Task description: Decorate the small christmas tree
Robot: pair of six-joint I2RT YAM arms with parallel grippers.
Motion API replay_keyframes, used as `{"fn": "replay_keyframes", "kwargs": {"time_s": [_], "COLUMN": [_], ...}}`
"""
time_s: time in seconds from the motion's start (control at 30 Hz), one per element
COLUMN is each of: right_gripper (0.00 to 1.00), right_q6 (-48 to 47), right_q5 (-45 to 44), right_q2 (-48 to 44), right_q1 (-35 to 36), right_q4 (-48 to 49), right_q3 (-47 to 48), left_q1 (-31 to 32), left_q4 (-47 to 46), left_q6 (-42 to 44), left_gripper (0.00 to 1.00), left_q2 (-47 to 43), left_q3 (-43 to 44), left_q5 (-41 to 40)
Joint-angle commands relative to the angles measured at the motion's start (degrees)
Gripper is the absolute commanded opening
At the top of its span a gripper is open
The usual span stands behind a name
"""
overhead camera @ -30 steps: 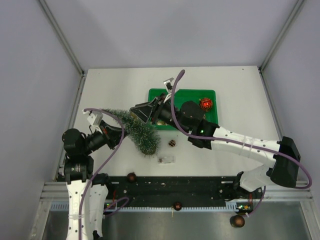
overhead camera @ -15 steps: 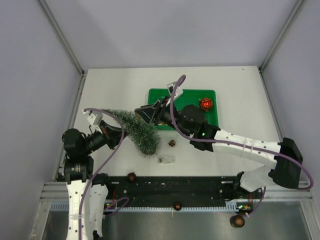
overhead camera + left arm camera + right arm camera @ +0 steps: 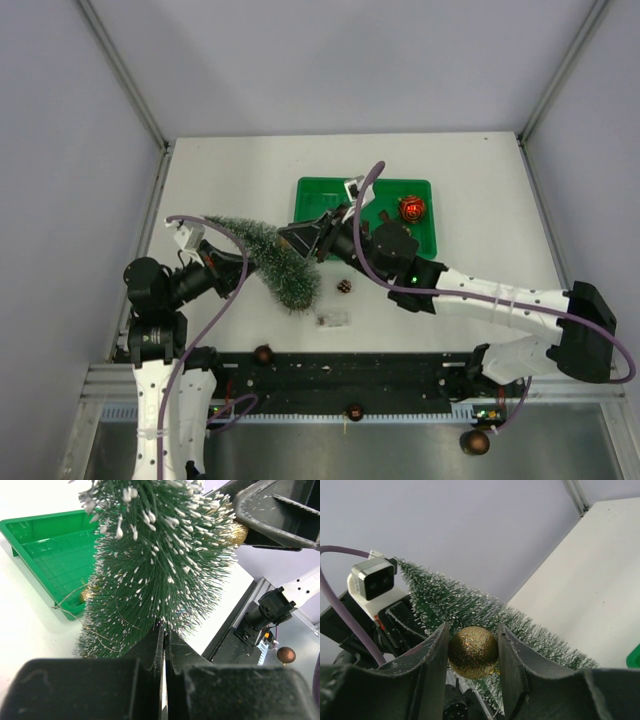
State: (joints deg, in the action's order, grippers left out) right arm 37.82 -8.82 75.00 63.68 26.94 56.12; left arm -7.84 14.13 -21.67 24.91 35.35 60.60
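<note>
White table (image 3: 480, 200): one small christmas tree (image 3: 275, 262), tilted, beside one green tray (image 3: 385, 190).
Left gripper (image 3: 164, 645) was clenched on the tree's bristles; right gripper (image 3: 472, 652) clasped one gold glitter bauble (image 3: 473, 651) against the tree. One red ornament (image 3: 411, 208) and one pinecone (image 3: 344, 286) lay right of the tree. Its brown base was hidden. The right gripper had slid along the unmoved tree towards its wide end.

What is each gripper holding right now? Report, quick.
The left gripper is shut on the small christmas tree.
The right gripper is closed on a gold glitter ball, held up close to the tree.
</note>
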Motion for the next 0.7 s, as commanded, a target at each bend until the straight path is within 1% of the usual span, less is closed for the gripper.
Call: {"fn": "replay_keyframes", "kwargs": {"time_s": [0.0,0.23,0.33,0.67], "right_gripper": [0.24,0.19,0.18,0.16], "right_q6": [1.02,0.68,-0.29,-0.38], "right_q5": [-1.37,-4.80,-7.87,-13.06], "right_q2": [-1.62,-0.47,0.40,4.10], "right_q1": [1.88,4.34,5.92,6.46], "right_q4": [5.14,9.09,9.71,12.43], "right_q3": [0.39,1.19,1.71,2.50], "left_q1": [-0.07,-0.07,-0.16,-0.07], "left_q4": [-2.09,-2.00,-2.09,-2.00], "left_q6": [-0.74,-0.74,-0.92,-1.09], "left_gripper": [0.00,0.00,0.00,0.00], "left_q2": [0.32,0.14,0.14,0.06], "left_q3": [1.21,1.21,1.12,1.82], "left_q5": [0.66,0.75,0.75,1.28]}}
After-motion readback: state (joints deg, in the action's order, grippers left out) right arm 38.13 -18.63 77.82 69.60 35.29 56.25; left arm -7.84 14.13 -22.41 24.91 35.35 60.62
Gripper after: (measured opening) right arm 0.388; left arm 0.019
